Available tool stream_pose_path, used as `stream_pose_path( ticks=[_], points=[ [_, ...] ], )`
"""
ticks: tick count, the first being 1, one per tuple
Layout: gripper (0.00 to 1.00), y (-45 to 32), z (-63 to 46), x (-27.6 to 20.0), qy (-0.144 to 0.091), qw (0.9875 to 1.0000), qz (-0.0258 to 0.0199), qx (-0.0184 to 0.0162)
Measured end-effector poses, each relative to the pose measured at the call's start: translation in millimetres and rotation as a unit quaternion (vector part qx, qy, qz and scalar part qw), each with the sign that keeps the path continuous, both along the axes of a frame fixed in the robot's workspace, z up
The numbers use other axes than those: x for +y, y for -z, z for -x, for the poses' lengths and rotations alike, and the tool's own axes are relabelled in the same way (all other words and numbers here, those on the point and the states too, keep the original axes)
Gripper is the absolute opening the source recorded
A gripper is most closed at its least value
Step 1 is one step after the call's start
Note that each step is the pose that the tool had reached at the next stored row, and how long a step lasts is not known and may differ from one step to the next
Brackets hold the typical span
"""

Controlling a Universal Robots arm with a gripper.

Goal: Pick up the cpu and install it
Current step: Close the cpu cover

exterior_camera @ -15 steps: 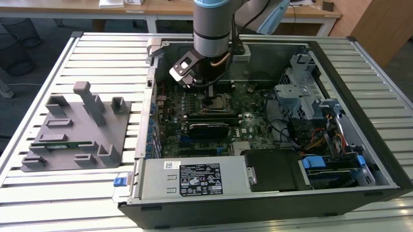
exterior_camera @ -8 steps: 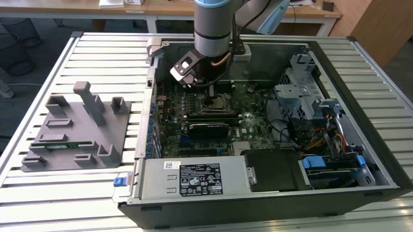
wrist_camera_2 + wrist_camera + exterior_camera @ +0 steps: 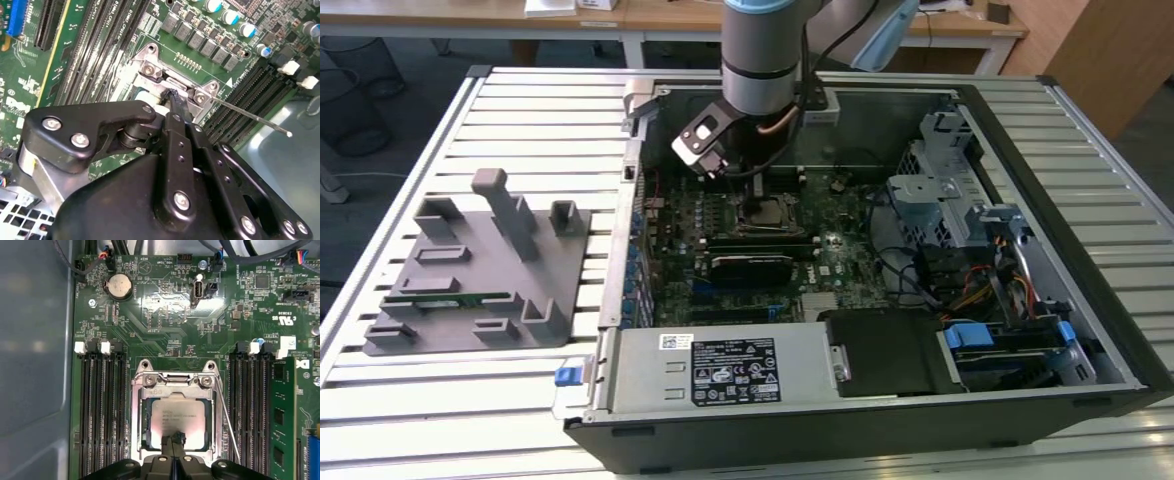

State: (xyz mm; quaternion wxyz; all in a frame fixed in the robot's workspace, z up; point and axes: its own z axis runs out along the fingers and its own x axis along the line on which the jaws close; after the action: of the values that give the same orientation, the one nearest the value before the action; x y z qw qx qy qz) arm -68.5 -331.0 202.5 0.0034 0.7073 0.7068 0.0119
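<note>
silver cpu (image 3: 180,417) flat in socket

Room over socket frame (image 3: 175,381) open from above. Low memory slots (image 3: 100,410) flank both sides; taller memory stick (image 3: 282,410) stands further out. Thin lever (image 3: 227,425) juts just beside frame, close to claw (image 3: 174,439).

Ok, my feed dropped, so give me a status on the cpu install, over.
Gripper shut, tips at the cpu's edge. Cpu lying flat inside the socket frame. Lever wire standing off beside it.
</note>
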Motion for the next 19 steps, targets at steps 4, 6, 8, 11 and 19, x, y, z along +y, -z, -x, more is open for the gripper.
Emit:
stream_pose_path(
  ticks=[4,6,8,11,19],
  points=[
    [0.11,-9.6,0.0,0.0,0.000,1.0000,0.0001,0.0001],
    [0.11,-15.6,0.1,-0.1,0.000,1.0000,0.0002,0.0001],
    [0.11,-18.8,0.0,-0.2,0.000,1.0000,0.0002,0.0002],
    [0.11,-19.0,-1.4,-2.5,0.000,1.0000,0.0002,0.0004],
    [0.11,-18.8,-14.1,-3.9,0.000,1.0000,0.0001,0.0017]
  ],
)
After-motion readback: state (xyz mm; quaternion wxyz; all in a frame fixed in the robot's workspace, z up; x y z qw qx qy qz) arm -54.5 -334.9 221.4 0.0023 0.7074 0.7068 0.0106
